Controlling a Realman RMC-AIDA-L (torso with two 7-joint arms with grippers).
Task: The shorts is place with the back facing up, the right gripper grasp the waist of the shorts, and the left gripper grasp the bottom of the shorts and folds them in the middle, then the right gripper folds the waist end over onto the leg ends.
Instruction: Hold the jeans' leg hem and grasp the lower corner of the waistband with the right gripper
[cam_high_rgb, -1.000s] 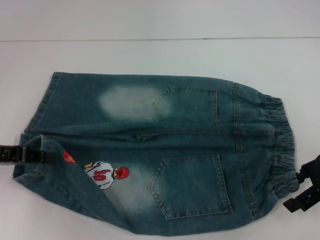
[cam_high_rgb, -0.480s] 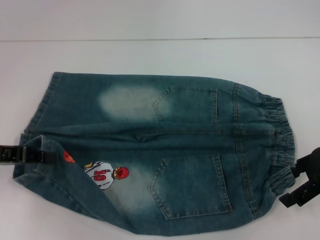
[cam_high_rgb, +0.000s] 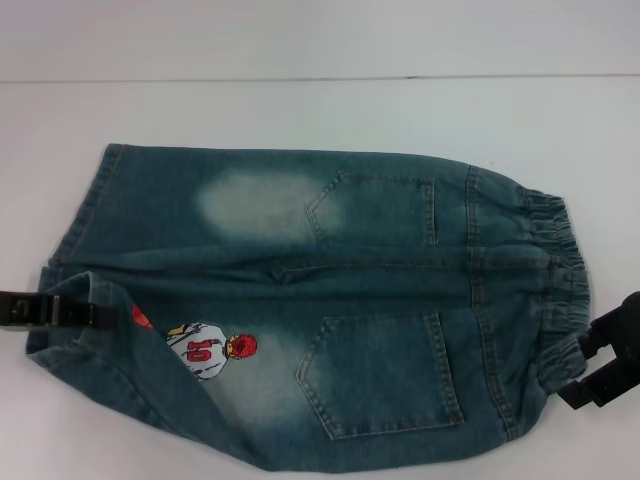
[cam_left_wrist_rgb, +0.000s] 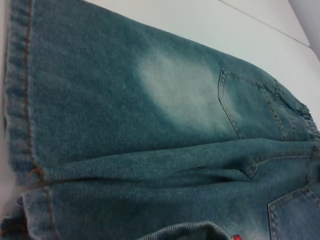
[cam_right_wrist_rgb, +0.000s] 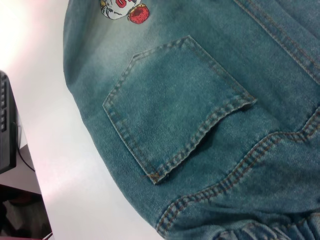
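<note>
the shorts (cam_high_rgb: 310, 300) lie back-up on the white table (cam_high_rgb: 300, 110), spread lengthwise across the head view with the leg hems at the left and the elastic waist at the right. judging by this, the task is in its first stage: neither fold is finished, and only the near leg's hem corner is turned up and over, partly covering the basketball-player print (cam_high_rgb: 208, 349) numbered 10

at the left edge the left gripper (cam_high_rgb: 85, 315) reaches in at a slant above the table and meets the bottom of the shorts (cam_high_rgb: 72, 250) at the near leg's hem. denim wraps over its tip, so it looks pinched on that hem, though the fingers themselves are hidden. its wrist view shows only denim and the hem stitching

in the middle the two back pockets lie flat, so the lengthwise fold has hardly begun

at the right the right gripper (cam_high_rgb: 585, 365) touches the near corner of the waist of the shorts (cam_high_rgb: 560, 280), where the band puckers; it is still open, not pinching yet. still left: lifting both ends across to halve the shorts, then carrying the waist over onto the hems
</note>
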